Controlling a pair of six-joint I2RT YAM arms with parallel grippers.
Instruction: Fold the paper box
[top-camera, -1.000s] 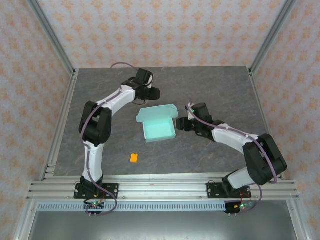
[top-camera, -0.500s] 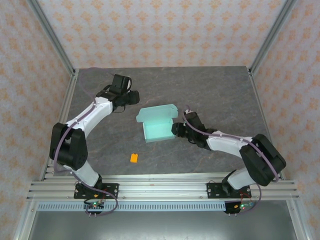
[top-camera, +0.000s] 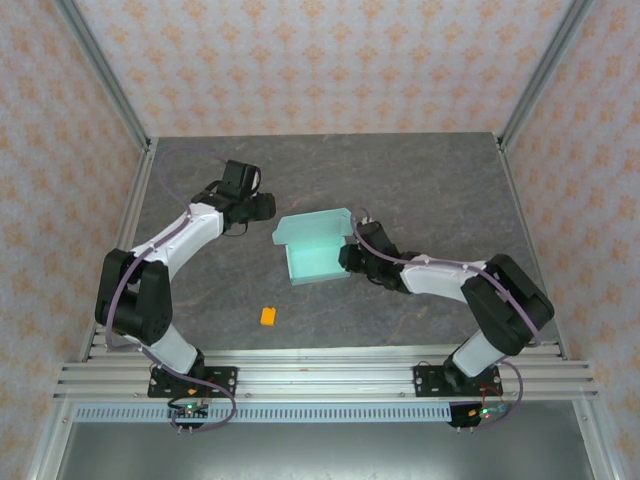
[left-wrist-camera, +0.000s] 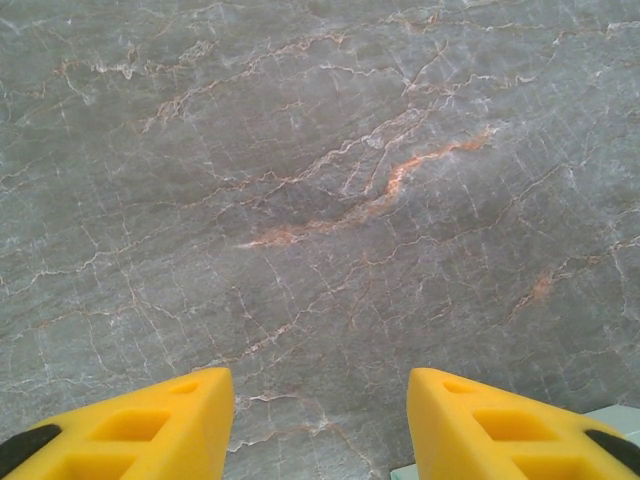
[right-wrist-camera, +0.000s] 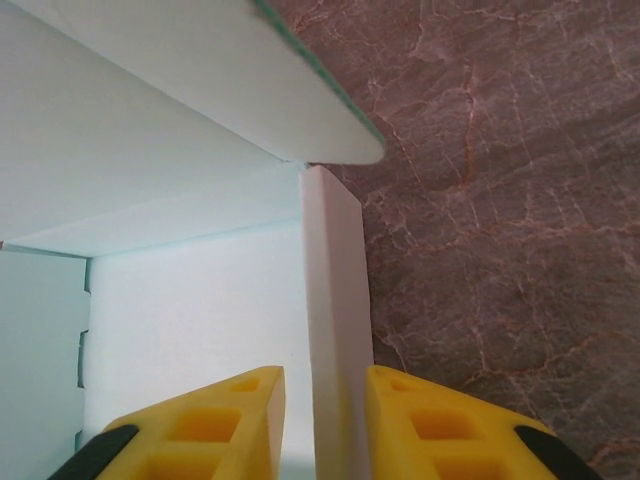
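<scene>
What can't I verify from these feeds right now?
Right wrist view: whether the right end effector pinches the paper box wall; the bottom edge cuts the contact off.
Top view: same contact, hidden under the right arm.
Left wrist view: box cropped to a corner sliver.

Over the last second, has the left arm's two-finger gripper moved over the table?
Yes. The left gripper has swung left, away from the pale mint-teal paper box and toward the grey metal rail on the left side.
</scene>
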